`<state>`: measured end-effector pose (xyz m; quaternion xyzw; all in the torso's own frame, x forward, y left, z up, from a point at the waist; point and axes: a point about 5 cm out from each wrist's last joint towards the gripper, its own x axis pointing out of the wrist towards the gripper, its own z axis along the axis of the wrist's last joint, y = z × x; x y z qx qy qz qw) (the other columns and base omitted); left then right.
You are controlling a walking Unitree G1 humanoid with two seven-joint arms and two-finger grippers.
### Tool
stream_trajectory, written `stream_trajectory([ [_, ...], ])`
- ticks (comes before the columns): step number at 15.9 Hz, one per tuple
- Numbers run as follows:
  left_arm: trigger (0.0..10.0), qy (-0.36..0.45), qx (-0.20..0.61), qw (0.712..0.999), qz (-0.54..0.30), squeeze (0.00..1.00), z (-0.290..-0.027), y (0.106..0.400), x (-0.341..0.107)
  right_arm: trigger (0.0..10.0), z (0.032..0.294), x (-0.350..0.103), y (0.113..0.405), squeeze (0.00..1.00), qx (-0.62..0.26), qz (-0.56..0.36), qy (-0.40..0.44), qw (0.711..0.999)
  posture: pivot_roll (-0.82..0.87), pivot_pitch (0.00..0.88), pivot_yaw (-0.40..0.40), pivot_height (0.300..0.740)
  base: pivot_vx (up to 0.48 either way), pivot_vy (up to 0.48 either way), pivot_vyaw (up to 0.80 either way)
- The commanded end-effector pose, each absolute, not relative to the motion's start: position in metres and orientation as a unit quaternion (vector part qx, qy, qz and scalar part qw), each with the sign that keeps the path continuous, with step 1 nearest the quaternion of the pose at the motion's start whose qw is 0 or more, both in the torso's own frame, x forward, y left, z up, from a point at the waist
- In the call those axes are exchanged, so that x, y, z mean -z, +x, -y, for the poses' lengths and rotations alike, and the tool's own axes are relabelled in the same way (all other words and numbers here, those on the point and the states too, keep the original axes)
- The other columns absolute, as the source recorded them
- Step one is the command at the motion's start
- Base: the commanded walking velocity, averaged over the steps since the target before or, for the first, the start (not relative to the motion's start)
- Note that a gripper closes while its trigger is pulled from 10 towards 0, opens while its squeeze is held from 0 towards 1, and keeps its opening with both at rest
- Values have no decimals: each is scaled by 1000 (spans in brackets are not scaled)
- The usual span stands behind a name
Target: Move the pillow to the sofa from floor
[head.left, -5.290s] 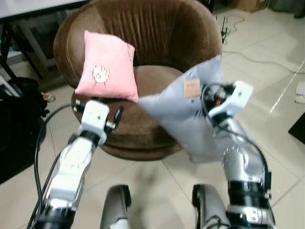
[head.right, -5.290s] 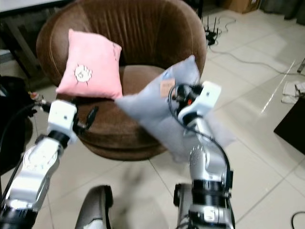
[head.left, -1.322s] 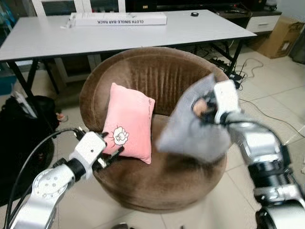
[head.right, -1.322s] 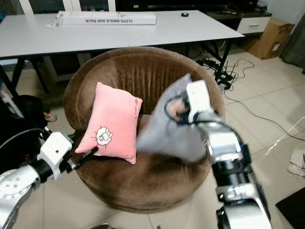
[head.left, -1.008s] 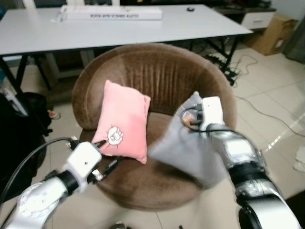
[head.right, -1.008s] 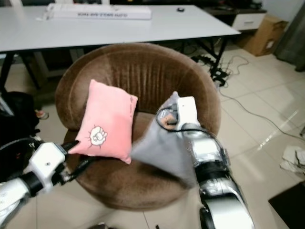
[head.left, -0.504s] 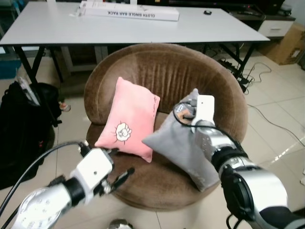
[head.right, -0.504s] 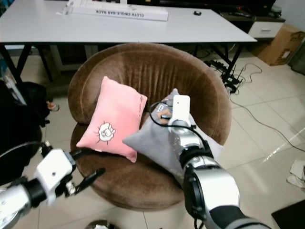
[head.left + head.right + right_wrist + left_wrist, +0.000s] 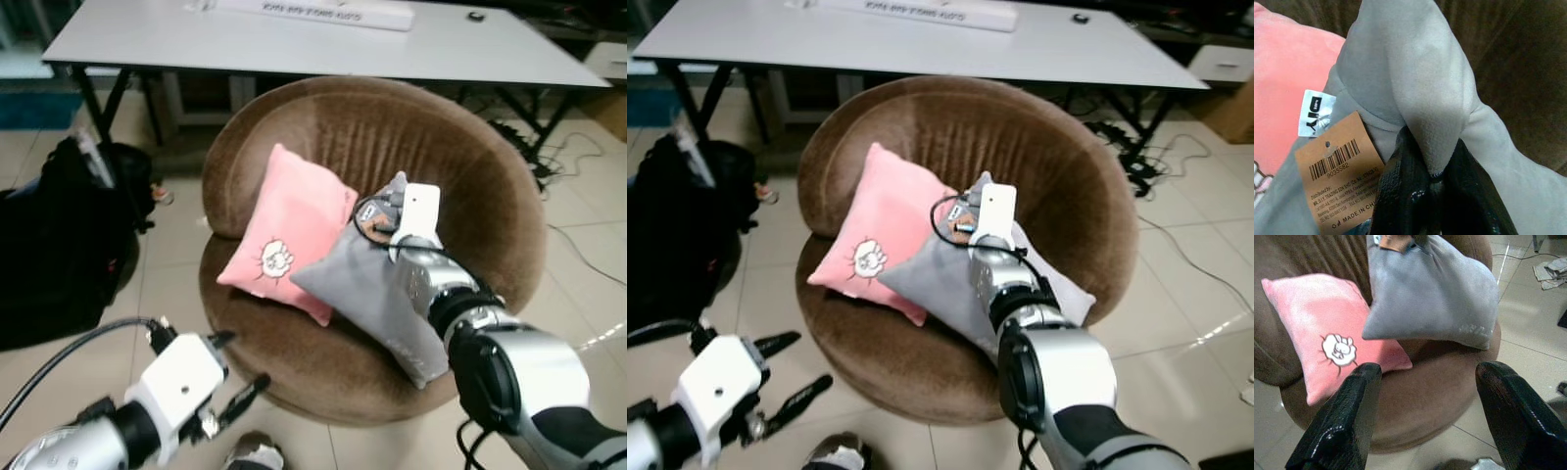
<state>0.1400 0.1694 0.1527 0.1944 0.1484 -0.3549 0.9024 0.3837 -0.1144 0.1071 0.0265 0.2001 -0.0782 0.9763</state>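
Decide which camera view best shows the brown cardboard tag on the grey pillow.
The right wrist view: the brown cardboard tag looms close, barcode and print legible, beside the corner of the grey pillow that the right gripper pinches. Both eye views show a small brown patch; the left wrist view cuts it off.

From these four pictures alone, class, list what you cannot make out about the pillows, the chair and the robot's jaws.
- Grey suede pillow: the corner it is held by is hidden in the eye views behind the right gripper and its wrist.
- Pink plush pillow: one edge lies under the grey pillow.
- Round brown chair: its base is hidden by its own seat.
- Brown barcode tag: small print blurred, cut off in the right wrist view.
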Motion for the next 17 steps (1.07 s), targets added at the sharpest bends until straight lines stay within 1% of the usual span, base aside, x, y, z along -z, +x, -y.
stream_trajectory([
  [1,10000,200,347,905,-146,0,-171,138,-158,10000,119,-131,395,0,92,-154,32,983,697,129,-140,740,0,0,0],
  [6,10000,206,324,914,-132,0,-171,138,-163,10000,121,-133,395,0,107,-154,9,982,681,131,-137,740,0,0,0],
  [7,10000,212,320,915,-124,0,-171,141,-164,10000,124,-132,395,0,116,-155,9,981,672,133,-134,740,0,0,0],
  [8,10000,230,307,919,-97,0,-172,154,-167,10000,138,-133,395,0,148,-154,15,977,642,118,-125,740,0,0,0],
  [9,10000,231,304,920,-88,0,-172,158,-168,10000,143,-135,396,0,156,-151,24,976,624,109,-119,740,0,0,0],
  [10,10000,229,296,924,-72,0,-172,166,-170,10000,152,-139,397,0,162,-142,31,976,578,89,-107,740,0,0,0],
  [11,10000,227,294,926,-68,0,-172,169,-169,10000,155,-141,398,0,167,-139,35,976,529,70,-91,740,0,0,0],
  [13,10000,205,277,937,-50,0,-169,195,-161,10000,179,-159,403,0,191,-103,40,975,372,7,-38,740,0,0,0],
  [14,10000,199,273,940,-50,0,-168,201,-159,10000,183,-162,403,0,195,-95,37,975,355,0,-30,740,0,0,0],
  [15,10000,185,274,943,-41,0,-165,213,-158,10000,188,-173,406,0,194,-78,56,976,294,0,-2,740,0,0,0],
  [16,10000,180,272,945,-30,0,-163,228,-157,10000,192,-186,409,0,195,-55,69,977,162,0,43,740,0,0,0],
  [17,10000,185,263,946,-26,0,-164,240,-155,10000,194,-191,410,0,192,-51,71,977,110,0,55,740,0,0,0],
])
